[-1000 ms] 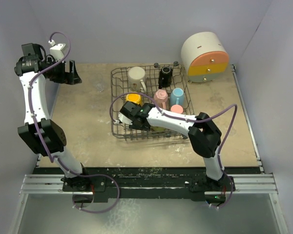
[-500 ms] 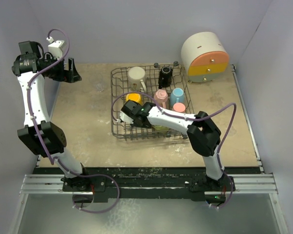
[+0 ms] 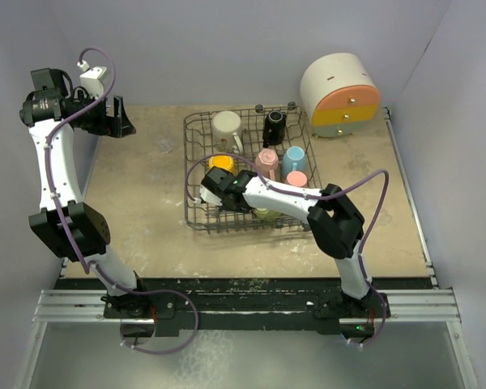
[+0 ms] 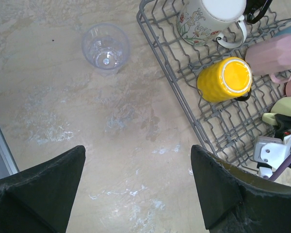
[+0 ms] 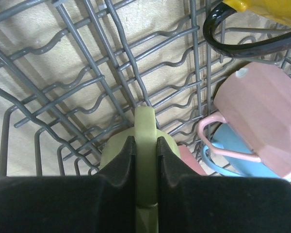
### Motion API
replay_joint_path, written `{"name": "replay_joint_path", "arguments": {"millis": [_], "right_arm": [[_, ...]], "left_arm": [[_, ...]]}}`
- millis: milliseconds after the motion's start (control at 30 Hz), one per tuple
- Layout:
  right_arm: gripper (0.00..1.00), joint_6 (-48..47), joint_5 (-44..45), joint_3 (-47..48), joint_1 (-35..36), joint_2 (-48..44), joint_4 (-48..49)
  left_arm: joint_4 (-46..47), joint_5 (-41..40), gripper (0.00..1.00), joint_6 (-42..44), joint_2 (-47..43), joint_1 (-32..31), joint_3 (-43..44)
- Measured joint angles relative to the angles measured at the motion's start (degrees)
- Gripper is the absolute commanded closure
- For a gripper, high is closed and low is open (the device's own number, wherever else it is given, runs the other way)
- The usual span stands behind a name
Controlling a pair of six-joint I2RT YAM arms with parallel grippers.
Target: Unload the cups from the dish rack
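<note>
As the right pincer [image 5: 145, 145] is pinching the handle of the yellow-green cup [image 5: 170, 145] at the near side of the dish rack [image 3: 201, 144], we should lift straight up, clear of its wires and the pink cup [image 5: 262, 121]; the cup is pale, matte green; the left pincer [image 4: 136, 184] hangs spread, left of the rack

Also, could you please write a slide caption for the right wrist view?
Right gripper clamped on the handle of the yellow-green cup inside the dish rack, pink cup beside it.

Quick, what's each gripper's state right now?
Left gripper: open, holding nothing.
Right gripper: shut on the yellow-green cup, by its handle.
</note>
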Motion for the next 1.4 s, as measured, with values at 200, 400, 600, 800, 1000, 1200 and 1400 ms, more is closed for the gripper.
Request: {"name": "replay_joint_path", "arguments": {"millis": [200,400,600,800,1000,1200,1400], "right_arm": [[1.0,0.9,1.11,1.27,-0.13,0.0,-1.14],[1.0,1.81,2.32,8.15,-0.2,0.0,-4.48],[1.0,1.68,1.97,16.33,-0.2,-0.55,-5.86],[1.0,1.92,-5.6,20.46,-0.26,-1.46,-7.78],[1.0,2.14,-17.35,20.65,-0.31,-6.29,-7.8],[1.0,4.26,-28.37,18.84,-1.9,-14.01,-1.75],[1.0,17.7,-44.24,5.68,-11.3,-26.05,18.78]], "left_arm": [[-0.02,0.28,0.07,0.04,-0.09,0.0,0.0],[0.09,2.4,0.08,0.83,-1.79,0.0,-0.96],[0.31,8.11,0.08,2.51,-6.25,0.0,-6.84],[-0.39,13.99,0.1,4.92,-7.72,-0.07,-10.93],[-1.77,17.75,0.1,7.85,-8.37,-1.46,-13.22],[-2.23,21.2,0.09,11.85,-12.17,-5.44,-18.53],[-0.2,25.81,0.1,11.45,-14.6,-8.55,-21.77]]}}
